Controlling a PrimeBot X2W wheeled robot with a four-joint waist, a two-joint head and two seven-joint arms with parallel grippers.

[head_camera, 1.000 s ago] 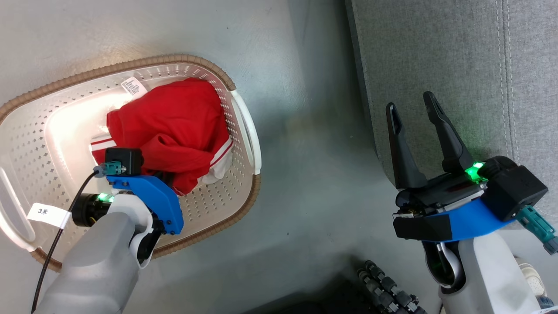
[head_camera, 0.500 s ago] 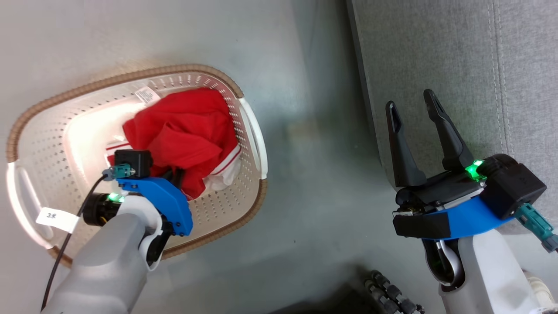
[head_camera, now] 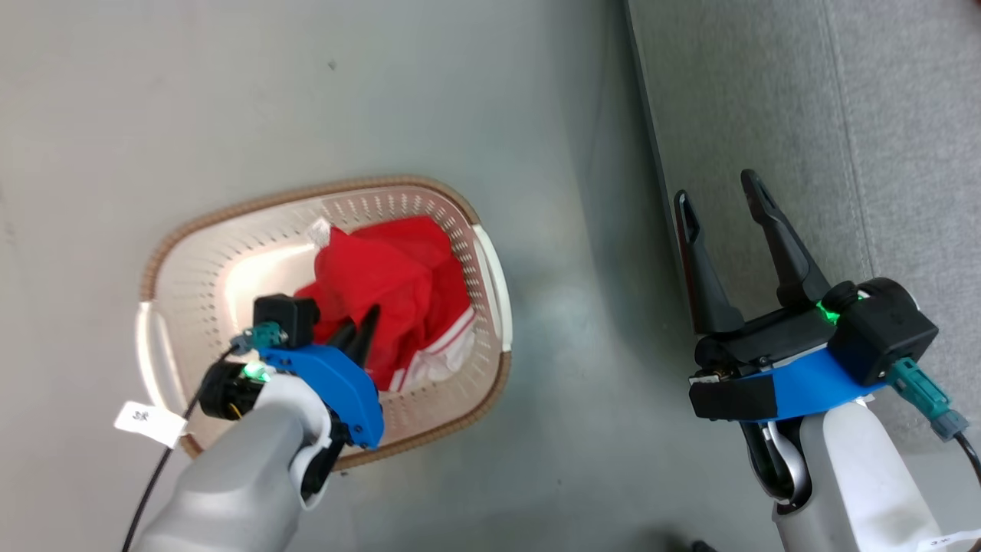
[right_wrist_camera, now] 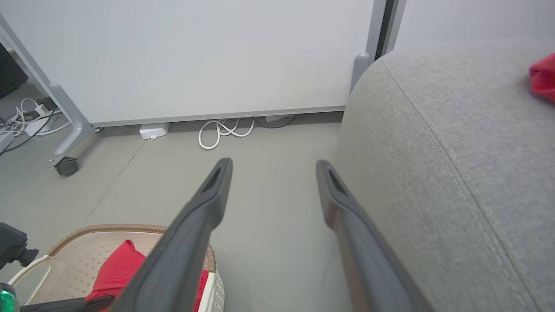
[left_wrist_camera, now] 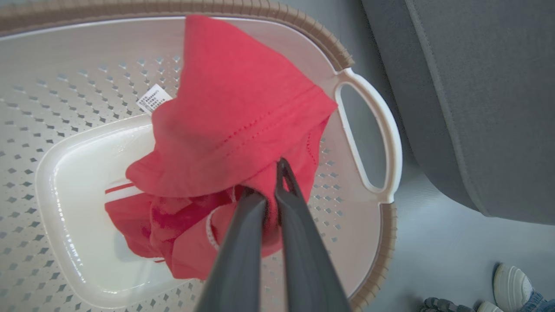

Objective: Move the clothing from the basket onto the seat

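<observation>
Left gripper jaws pinch bunched fold of red garment, centre of left wrist frame, over basket. Soft, light, limp, likely to drape and slip; better to hold thick fold, not hem. Right gripper jaws spread, near grey seat, right of head frame.

Head view: light is even and diffuse, with no hard shadows. The floor carries a dull sheen and a soft dark band along the edge of the seat. The basket glows warm pink inside, beside the clothing. The green lamps on the wrists bloom slightly. Focus is soft.

Left wrist view: there is glossy glare on the basket bottom. The fingers of the left hand blur near the lens. The rim bows with wide-angle distortion.

Right wrist view: the wall is bright, nearly washed out. The fingers of the right hand are soft at the bottom edge, and the seat bulges towards the right.
</observation>
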